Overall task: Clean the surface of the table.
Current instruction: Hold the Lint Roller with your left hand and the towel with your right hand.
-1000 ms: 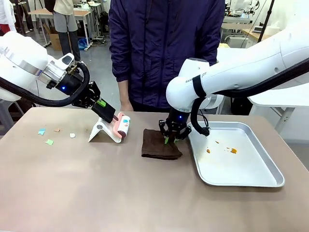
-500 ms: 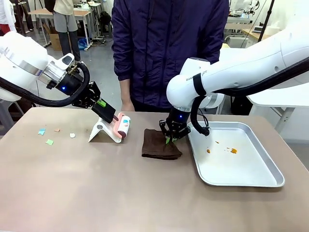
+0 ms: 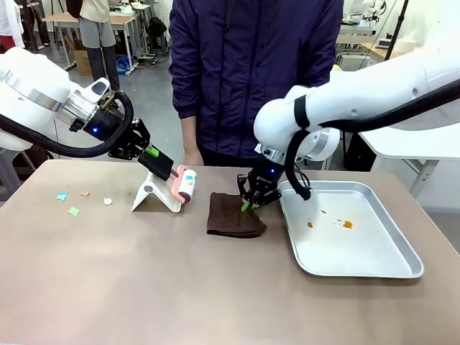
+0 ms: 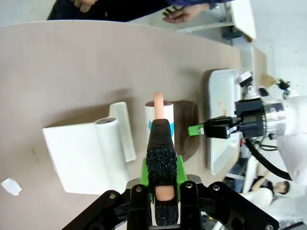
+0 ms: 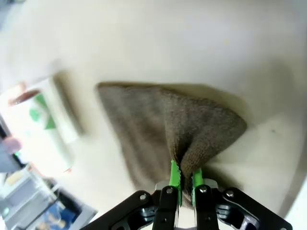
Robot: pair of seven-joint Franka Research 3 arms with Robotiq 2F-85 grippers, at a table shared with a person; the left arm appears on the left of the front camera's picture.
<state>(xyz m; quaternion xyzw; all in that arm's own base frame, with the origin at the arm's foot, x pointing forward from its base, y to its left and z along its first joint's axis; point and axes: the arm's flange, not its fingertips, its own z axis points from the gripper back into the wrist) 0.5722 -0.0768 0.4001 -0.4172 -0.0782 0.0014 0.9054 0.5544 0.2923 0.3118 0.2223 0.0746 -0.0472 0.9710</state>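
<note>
Paper scraps (image 3: pixel 72 203) are lying far left on the taupe table (image 3: pixel 180 287). Your left gripper (image 3: pixel 164 171) is clamping fully onto the pink handle of the lint roller (image 3: pixel 185 185), whose head is sitting at its white stand (image 3: pixel 151 195). At centre, your right gripper (image 3: pixel 250 204) is pinching a raised edge of the brown cloth (image 3: pixel 231 217), just left of the stained metal tray (image 3: pixel 359 267). You're gathering tools, I judge. Next you'll be lifting the roller clear and carrying it left to the scraps.
</note>
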